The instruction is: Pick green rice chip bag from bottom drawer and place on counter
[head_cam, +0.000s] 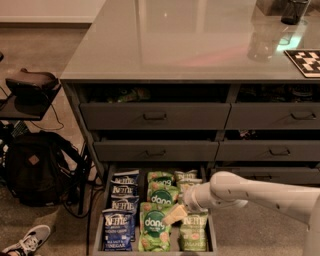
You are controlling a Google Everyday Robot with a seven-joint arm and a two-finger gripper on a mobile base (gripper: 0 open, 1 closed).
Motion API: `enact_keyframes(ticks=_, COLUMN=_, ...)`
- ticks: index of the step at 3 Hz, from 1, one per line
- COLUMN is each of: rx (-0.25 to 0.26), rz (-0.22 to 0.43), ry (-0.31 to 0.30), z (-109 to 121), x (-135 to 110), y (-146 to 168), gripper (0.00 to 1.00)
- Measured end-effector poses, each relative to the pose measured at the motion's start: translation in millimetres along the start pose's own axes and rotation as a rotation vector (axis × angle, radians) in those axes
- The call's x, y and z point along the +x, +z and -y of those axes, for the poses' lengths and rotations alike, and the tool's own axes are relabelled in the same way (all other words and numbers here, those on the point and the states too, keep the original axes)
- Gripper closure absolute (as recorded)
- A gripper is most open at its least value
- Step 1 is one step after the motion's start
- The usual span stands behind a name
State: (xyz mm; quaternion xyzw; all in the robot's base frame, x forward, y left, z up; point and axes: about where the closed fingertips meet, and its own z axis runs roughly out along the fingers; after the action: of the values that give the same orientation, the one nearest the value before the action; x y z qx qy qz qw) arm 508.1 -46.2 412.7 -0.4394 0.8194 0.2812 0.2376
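Note:
The bottom drawer (100,226) is pulled open below the cabinet and holds rows of snack bags. Green rice chip bags with "dang" badges lie in its middle column, one at the front (154,229) and two behind it (161,196). My gripper (174,215) reaches in from the right on a white arm and hangs just over the right edge of the front dang bag, between the middle and right columns. The glossy grey counter (175,40) tops the cabinet.
Blue Kettle bags (119,231) fill the drawer's left column and paler green Kettle bags (194,233) the right. Four drawers above stand slightly open. A glass (294,11) and a checkered board (306,61) sit on the counter's right. A black backpack (35,170) and a shoe (27,241) are on the floor at left.

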Motion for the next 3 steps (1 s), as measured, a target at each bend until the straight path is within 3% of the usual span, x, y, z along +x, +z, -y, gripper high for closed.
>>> enact_keyframes(ticks=1, rx=0.060, rz=0.010, ry=0.022, z=18.6, x=19.0, y=4.0, gripper=0.00)
enact_keyframes(ticks=3, rx=0.041, rz=-0.014, ry=0.016, z=51.2, x=45.5, y=38.0, gripper=0.00)
